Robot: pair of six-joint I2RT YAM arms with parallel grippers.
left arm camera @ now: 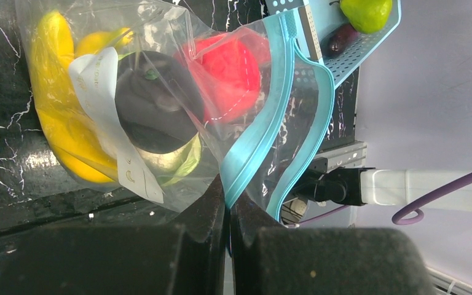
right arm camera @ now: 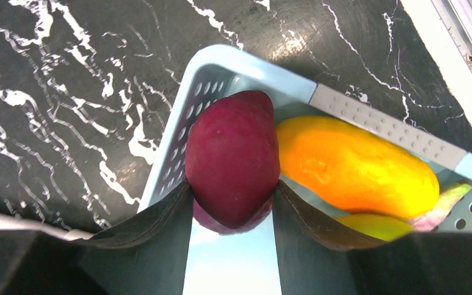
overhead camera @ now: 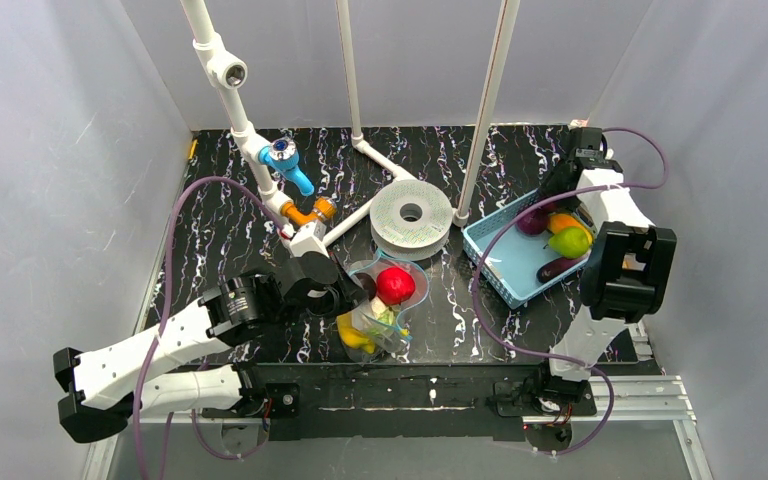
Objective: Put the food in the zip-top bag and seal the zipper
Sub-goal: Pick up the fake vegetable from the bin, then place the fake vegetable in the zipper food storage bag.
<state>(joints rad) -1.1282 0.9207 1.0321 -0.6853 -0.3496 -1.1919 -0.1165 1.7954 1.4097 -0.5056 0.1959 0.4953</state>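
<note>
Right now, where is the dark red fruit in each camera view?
Top view: dark red fruit right of centre, in the far left corner of the blue basket.
Left wrist: not in it; only a basket corner at top right.
Right wrist: centre, between the right claw's fingers.
Shared landmark: the blue basket.

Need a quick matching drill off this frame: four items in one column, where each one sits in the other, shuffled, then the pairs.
Items
1. banana
2. maroon fruit
3. green fruit
4. zipper strip

Places
A. pinched in the shut left gripper
B. loose in the basket, nothing gripping it
C. inside the bag
D. in the basket, between the fingers of the right gripper

Pairs: 1-C, 2-D, 3-B, 4-A
</note>
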